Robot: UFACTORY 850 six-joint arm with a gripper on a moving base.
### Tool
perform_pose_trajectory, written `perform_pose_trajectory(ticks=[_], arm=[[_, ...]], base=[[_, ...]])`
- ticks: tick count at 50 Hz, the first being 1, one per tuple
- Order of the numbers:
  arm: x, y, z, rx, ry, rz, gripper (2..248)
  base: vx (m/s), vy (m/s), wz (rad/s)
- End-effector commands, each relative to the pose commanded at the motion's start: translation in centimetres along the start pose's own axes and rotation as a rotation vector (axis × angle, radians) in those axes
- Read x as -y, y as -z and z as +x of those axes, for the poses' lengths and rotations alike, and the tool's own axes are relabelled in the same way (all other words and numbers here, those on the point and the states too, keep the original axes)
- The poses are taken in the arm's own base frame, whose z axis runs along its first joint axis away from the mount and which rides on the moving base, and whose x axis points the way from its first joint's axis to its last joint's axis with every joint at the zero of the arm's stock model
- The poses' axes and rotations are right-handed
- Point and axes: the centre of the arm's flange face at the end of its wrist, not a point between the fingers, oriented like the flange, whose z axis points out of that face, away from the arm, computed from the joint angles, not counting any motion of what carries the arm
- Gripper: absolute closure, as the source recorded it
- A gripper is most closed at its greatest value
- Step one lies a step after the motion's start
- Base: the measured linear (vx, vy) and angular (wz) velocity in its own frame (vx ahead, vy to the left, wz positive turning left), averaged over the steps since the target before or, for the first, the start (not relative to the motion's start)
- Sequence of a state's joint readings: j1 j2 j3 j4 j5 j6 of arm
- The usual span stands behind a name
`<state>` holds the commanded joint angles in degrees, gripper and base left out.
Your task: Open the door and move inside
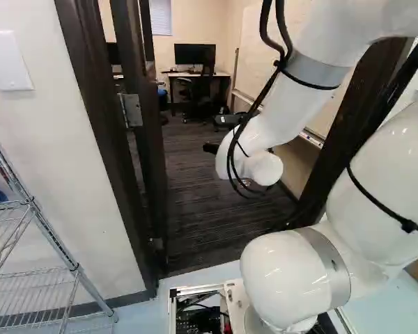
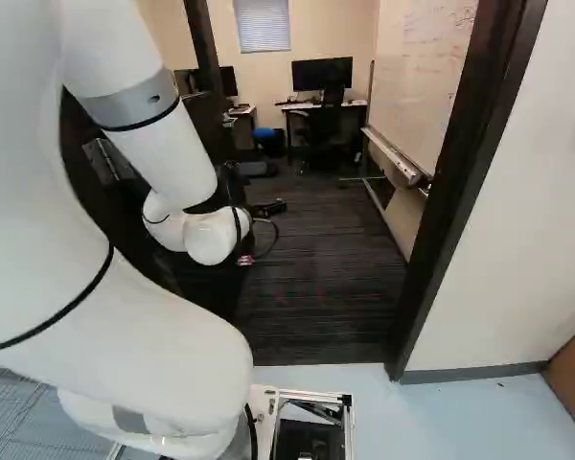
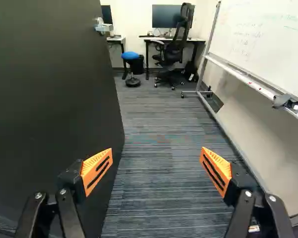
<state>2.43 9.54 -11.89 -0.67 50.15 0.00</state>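
Note:
The dark door stands open into the room: its broad face (image 3: 44,94) fills the side beside my left finger in the wrist view, its metal handle (image 3: 103,27) far ahead. Seen nearly edge-on, the door (image 1: 148,146) is left of my arm in the left base view. My gripper (image 2: 268,208) shows small and dark within the doorway in the right base view. In the wrist view the gripper (image 3: 155,171) is open, its orange pads wide apart with only carpet beyond. The dark door frame (image 2: 470,163) stands to the right in the right base view.
Carpet (image 3: 164,129) runs ahead to a desk (image 3: 198,39) with a monitor, a black office chair (image 3: 174,49) and a blue stool (image 3: 130,55). A wheeled whiteboard (image 3: 268,34) lines the right wall. A wire rack (image 1: 35,264) stands left, outside the doorway.

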Motion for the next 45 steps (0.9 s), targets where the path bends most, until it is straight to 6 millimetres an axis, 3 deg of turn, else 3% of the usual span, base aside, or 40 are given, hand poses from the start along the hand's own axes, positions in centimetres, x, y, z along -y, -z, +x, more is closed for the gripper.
perform_pose_trajectory(ticks=[22,45], arm=[[-0.9,2.9,-1.9,0.007,-0.015,-0.036,3],[-1.2,4.0,-2.7,0.01,-0.021,-0.049,3]], base=[[0.0,0.0,0.0],[0.0,0.0,0.0]])
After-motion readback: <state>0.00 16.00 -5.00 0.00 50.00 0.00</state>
